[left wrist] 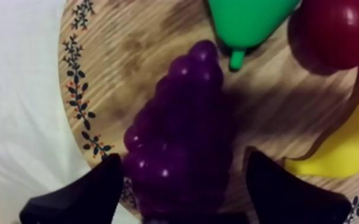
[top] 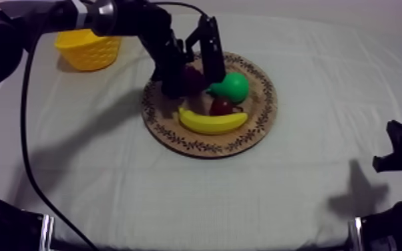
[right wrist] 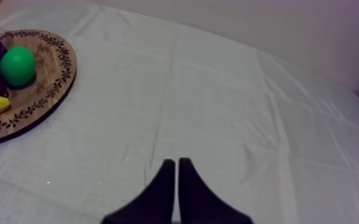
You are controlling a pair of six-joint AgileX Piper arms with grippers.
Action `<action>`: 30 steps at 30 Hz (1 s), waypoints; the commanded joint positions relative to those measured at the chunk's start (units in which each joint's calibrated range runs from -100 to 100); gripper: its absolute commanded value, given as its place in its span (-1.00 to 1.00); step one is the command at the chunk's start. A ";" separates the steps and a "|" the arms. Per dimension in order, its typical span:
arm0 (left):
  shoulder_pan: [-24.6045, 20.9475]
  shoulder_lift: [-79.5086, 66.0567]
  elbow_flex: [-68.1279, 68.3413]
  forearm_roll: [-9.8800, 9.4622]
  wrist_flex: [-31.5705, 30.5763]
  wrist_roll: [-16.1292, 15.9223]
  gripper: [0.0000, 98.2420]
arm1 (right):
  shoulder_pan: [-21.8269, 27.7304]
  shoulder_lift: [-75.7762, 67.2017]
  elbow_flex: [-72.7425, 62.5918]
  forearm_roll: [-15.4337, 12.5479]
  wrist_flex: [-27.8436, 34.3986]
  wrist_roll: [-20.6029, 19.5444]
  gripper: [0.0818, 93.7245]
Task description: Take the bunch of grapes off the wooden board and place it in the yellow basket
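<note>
Left jaws stand wide astride the bunch of grapes [left wrist: 179, 137], upper left on the wooden board [top: 260, 127]; close on its broad middle, clear of the pear [top: 234, 87]; lift toward the yellow basket [top: 87, 50], frame's upper left; right jaws pressed together.

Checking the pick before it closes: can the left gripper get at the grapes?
Likely yes: the left gripper is open, straddling the bunch of grapes on the wooden board; the pear lies just beyond.
</note>
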 commanded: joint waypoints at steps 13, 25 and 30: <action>0.24 2.20 -2.23 0.00 1.91 0.46 0.49 | 0.01 -0.02 -0.01 0.01 -0.04 0.01 -0.99; 0.35 2.20 -2.71 0.02 1.89 0.87 0.14 | 0.01 -0.02 -0.01 0.01 -0.04 0.01 -0.99; 0.35 1.89 -2.73 0.36 1.35 0.67 -0.03 | 0.01 -0.02 -0.01 0.01 -0.04 0.01 -0.99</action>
